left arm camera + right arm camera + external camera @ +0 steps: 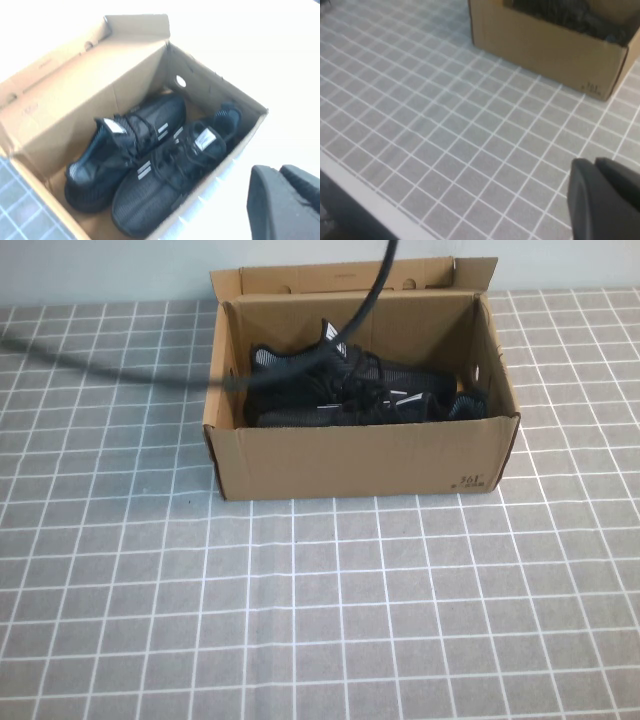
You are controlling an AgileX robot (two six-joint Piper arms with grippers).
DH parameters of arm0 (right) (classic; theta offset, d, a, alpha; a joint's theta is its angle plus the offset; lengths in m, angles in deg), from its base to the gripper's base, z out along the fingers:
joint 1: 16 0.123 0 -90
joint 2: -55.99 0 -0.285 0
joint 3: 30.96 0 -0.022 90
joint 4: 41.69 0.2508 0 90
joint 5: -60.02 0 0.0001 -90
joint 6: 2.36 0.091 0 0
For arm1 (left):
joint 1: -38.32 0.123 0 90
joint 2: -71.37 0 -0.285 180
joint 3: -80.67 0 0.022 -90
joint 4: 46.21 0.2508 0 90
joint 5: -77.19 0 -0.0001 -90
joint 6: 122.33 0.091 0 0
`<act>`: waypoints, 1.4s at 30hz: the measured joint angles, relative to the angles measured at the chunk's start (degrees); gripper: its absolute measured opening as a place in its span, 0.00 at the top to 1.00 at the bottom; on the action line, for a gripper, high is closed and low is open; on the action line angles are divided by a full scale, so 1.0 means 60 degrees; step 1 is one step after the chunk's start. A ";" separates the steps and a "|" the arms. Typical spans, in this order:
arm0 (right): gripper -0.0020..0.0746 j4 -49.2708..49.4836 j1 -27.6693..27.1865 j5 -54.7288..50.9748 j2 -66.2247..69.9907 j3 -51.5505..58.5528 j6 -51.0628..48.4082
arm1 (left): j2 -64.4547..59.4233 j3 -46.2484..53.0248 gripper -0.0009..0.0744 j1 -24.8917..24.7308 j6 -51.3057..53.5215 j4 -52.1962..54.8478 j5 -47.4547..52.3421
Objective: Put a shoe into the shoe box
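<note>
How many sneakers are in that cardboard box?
2, side by side in the open shoe box: one sneaker toward the hinged lid, the other sneaker along the printed front wall. Neither gripper holds one.

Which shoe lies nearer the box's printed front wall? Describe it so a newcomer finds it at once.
On the grey tiled table stands an open brown cardboard shoe box holding two black knit sneakers. The wanted shoe lies against the front wall, its twin behind. The left gripper hovers high in front of the box, the right gripper over bare tiles.

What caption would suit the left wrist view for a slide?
Two black sneakers lie side by side in the open shoe box, the left gripper high in front of it; the right gripper over the table.
</note>
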 joint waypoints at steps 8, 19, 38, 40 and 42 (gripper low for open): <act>0.99 0.0041 0.0000 -0.0030 -0.1217 0.0373 0.0066 | 0.3945 0.5776 0.99 0.0000 0.1362 -0.0531 -0.3511; 0.99 0.0058 0.0000 0.3330 -0.1226 0.1817 -0.0638 | 0.9265 1.2850 0.99 0.0000 0.3743 -0.3299 -0.7896; 0.99 0.1094 0.0000 0.6827 -0.1194 0.4439 -0.0676 | 1.4229 1.8603 0.99 0.0000 0.3812 -0.3568 -0.9222; 1.00 0.1184 0.0000 0.6910 -0.1194 0.4439 -0.0676 | 1.4229 1.9011 0.99 0.0000 0.3812 -0.3568 -0.9222; 1.00 0.1215 0.0000 0.7023 -0.1194 0.4439 -0.0676 | 1.4229 1.9396 0.99 0.0000 0.3812 -0.3568 -0.9267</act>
